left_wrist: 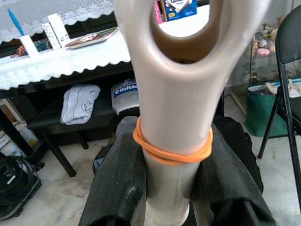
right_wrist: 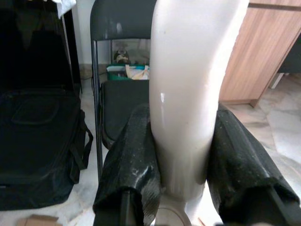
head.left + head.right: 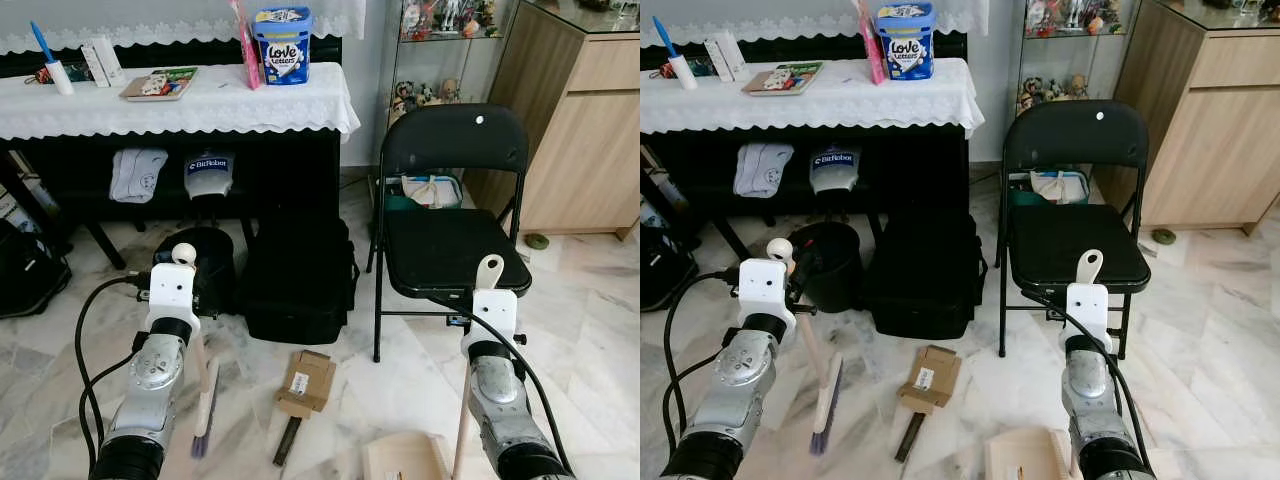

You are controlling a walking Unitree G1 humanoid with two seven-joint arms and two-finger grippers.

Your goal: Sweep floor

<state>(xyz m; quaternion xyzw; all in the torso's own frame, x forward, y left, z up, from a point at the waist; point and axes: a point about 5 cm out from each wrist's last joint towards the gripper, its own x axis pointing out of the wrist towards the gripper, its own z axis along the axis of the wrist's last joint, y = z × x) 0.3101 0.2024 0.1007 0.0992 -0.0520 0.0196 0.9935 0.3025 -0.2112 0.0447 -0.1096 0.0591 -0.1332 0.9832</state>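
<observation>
Head views: the left gripper (image 3: 790,275) holds the broom (image 3: 820,395), bristles on the marble floor (image 3: 1200,330) beside flattened cardboard (image 3: 930,378); the dustpan (image 3: 1025,455) is cut off below. Left wrist view: fingers (image 1: 115,188) clamp the banded broom handle — its end blurred. Right wrist view: the right gripper (image 2: 181,188) clamps the dustpan handle (image 2: 188,84) — top cropped.

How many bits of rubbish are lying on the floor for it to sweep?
2 that I can see: a folded cardboard piece in front of the black bag, and a dark strip just below it. More may be hidden behind the arms.
</observation>
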